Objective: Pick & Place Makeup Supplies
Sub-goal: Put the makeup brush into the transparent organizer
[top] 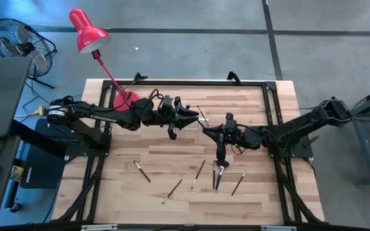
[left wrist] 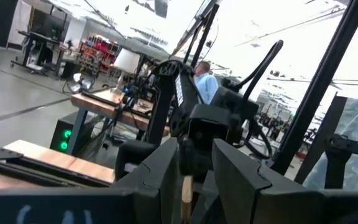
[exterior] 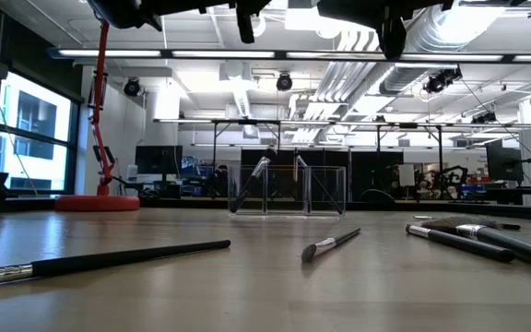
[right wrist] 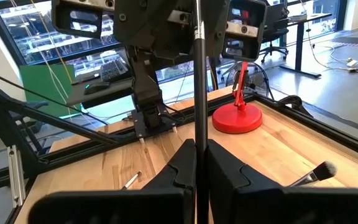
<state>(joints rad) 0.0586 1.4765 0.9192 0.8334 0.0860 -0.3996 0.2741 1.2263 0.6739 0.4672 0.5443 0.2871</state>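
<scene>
Right gripper (right wrist: 196, 163) clenched on thin dark brush handle (right wrist: 198, 74), held upright above table (top: 172, 144) centre, facing left arm and red lamp base (right wrist: 237, 118). Left gripper (left wrist: 188, 180) part open around thin pale stick (left wrist: 186, 198), raised just beside lamp base, toward table centre. Clear holder (exterior: 289, 191) sits right of lamp base near table centre, two sticks leaning inside. Loose brushes (top: 216, 173) scattered on wood on near side, well apart from lamp base; one fluffy-headed brush (right wrist: 309, 175) lies near right gripper.
</scene>
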